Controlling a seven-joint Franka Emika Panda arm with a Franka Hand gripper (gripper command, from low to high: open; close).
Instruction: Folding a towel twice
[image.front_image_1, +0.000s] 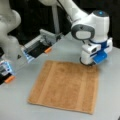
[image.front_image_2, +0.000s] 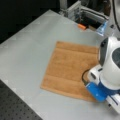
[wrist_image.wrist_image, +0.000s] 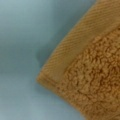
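Note:
The orange-brown towel (image.front_image_1: 62, 85) lies spread flat and unfolded on the grey table, with faint lengthwise bands showing in both front views (image.front_image_2: 67, 70). My gripper (image.front_image_1: 88, 62) is down low at one towel corner, the upper right one in that front view. In a front view the white and blue hand (image.front_image_2: 96, 82) covers the towel's lower right corner. The wrist view is filled by the towel's hemmed corner (wrist_image.wrist_image: 95, 75) from very close, with bare table beside it; no fingers show there.
A second white arm (image.front_image_1: 8, 37) stands at a front view's left, beside a dark box with blue-lit edges (image.front_image_1: 35, 50) and orange tabs (image.front_image_1: 47, 50). A metal frame (image.front_image_2: 75, 11) sits at a front view's top. The table edge and a black perforated board (image.front_image_2: 15, 105) are at the bottom left.

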